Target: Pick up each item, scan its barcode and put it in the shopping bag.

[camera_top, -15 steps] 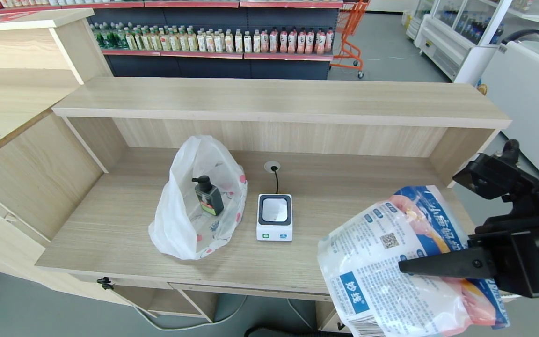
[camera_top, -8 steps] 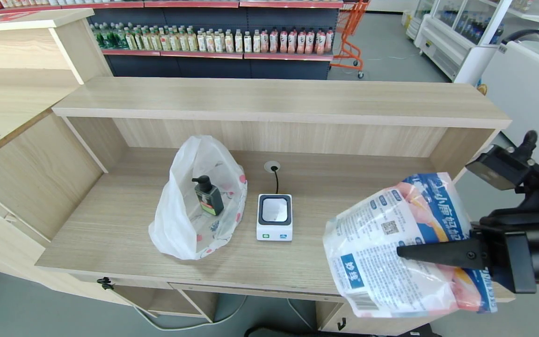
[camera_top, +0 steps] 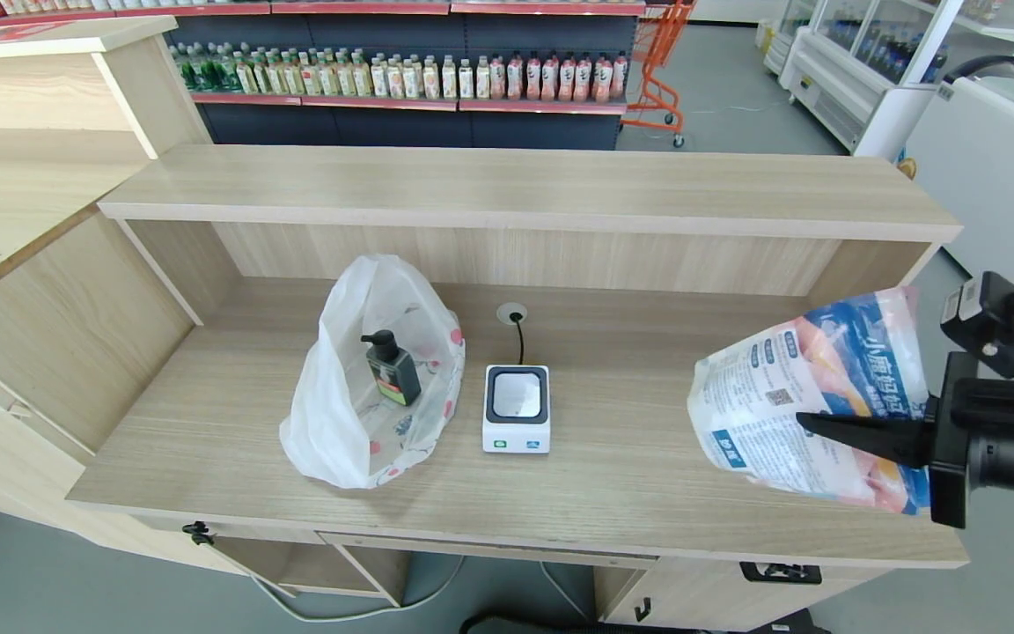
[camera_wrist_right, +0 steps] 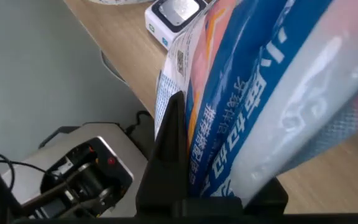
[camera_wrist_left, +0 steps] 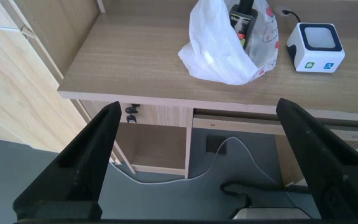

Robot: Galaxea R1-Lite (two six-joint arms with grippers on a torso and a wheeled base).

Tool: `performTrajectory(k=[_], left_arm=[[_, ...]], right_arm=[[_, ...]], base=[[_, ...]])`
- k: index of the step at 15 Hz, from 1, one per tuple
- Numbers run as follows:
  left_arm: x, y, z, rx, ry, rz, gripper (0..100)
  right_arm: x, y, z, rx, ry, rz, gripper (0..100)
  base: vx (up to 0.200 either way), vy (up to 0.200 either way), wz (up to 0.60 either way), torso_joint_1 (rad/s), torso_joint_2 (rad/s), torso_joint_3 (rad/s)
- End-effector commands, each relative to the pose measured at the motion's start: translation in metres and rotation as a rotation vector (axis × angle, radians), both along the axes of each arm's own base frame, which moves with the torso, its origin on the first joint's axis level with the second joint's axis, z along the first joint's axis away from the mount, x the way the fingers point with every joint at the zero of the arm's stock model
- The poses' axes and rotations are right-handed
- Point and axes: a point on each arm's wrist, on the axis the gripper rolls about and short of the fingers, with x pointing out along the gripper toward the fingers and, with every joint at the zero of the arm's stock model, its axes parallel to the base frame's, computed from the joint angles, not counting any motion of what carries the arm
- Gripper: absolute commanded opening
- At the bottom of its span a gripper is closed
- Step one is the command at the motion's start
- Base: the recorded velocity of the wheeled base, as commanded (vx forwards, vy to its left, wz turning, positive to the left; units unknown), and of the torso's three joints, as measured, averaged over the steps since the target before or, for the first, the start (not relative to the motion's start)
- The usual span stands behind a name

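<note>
Head view: right gripper (camera_top: pixel 826 429) holds packet (camera_top: pixel 811 374) roughly upright.

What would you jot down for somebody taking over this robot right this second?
Left gripper: open, empty, in front of the counter's near edge.
Right gripper: shut on the packet, held over the counter's right end, well to the right of the scanner.
The bag stands open just left of the scanner, with the bottle inside.
Done: bottle bagged.
Left: show the packet's barcode to the scanner, then put the packet in the bag.
</note>
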Motion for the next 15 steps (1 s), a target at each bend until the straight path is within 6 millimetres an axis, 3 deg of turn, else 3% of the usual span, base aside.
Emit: performTrajectory(k=[1,4,15], left_arm=[[0.0,0.0,0.0,0.0,0.0,0.0,100],[0.0,0.0,0.0,0.0,0.0,0.0,100],[0.0,0.0,0.0,0.001,0.0,0.0,100]], right_arm=[[0.0061,0.0045,-0.0071,-0.05,-0.048,-0.022,0],[0.0088,0.0069,-0.0038,-0.094,-0.13,-0.024,0],[0.0053,0.0046,-0.0056,-0.097,-0.128,-0.043,0]], base=[[0.0,0.0,0.0,0.0,0.0,0.0],[0.0,0.0,0.0,0.0,0.0,0.0],[0.0,0.0,0.0,0.0,0.0,0.0]])
